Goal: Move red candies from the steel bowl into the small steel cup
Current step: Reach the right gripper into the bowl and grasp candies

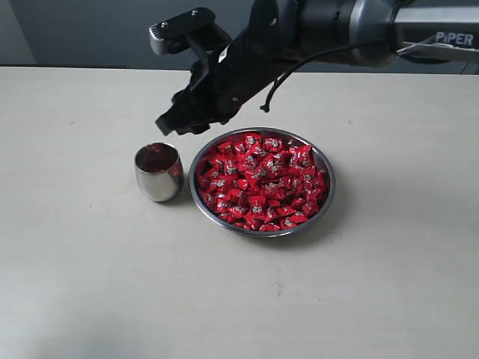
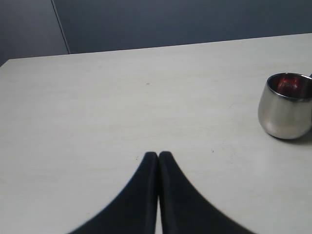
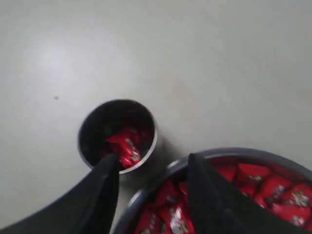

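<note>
While right hand (image 3: 151,163) hung above the steel bowl (image 1: 329,179), over the rim edge nearest the small steel cup (image 1: 159,173), its fingers stood partly apart w/ nothing betw. them. Bowl sat on pale tabletop (image 1: 75,284), heaped w/ red candies (image 1: 262,179). Cup stood upright just beside bowl; at least one of the red candies lay inside it. Left hand (image 2: 158,155) was high over tabletop, beyond cup from bowl, well apart; fingers pressed together, holding nothing.

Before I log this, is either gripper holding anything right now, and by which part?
Nothing is held. The right gripper is open and empty; the left gripper is shut on nothing.
</note>
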Robot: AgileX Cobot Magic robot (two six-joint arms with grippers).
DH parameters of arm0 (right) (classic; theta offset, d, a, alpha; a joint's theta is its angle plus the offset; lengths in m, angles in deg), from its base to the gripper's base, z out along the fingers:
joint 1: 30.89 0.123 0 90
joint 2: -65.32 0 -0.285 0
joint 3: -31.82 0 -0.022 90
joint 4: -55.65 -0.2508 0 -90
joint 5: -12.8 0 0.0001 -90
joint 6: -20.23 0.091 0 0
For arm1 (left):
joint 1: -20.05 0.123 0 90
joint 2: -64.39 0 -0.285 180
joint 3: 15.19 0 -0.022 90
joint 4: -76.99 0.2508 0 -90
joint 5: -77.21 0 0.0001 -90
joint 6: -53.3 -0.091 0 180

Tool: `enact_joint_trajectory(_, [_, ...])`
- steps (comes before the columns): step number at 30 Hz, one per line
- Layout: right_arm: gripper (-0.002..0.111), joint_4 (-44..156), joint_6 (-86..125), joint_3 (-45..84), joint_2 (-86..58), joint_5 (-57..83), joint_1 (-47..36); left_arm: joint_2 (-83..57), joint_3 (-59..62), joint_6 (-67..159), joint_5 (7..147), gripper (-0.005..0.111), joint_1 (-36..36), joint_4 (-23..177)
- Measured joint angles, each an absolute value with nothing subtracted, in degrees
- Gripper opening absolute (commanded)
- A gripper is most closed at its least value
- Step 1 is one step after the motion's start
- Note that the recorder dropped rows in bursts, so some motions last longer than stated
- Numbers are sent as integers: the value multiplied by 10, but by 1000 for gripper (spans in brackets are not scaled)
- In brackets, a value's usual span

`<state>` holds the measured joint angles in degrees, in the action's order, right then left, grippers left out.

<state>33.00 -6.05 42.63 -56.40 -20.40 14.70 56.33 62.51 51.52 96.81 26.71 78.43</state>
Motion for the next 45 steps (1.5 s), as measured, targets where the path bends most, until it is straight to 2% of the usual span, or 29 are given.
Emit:
enact_joint_trajectory(6, [43,412,19,424,-560,-271,105,563,625,515,968,0,267,784])
enact_joint_trajectory(14, [43,482,69,359,-561,-272,87,563,625,515,968,0,267,784])
enact_joint_trajectory(20, [54,481,73,344,-580,-267,87,563,625,515,968,0,267,784])
enact_joint_trajectory(27, [53,477,75,342,-606,-247,87,563,625,515,968,0,267,784])
enact_joint_trajectory(29, [50,476,75,342,-614,-235,87,563,625,515,968,0,267,784])
enact_joint_trajectory(31, [40,476,75,342,-622,-224,87,563,625,515,968,0,267,784])
enact_joint_trajectory(36, [-1,475,75,342,-624,-217,87,563,625,515,968,0,267,784])
enact_joint_trajectory(45, [0,472,76,341,-592,-217,87,563,625,515,968,0,267,784])
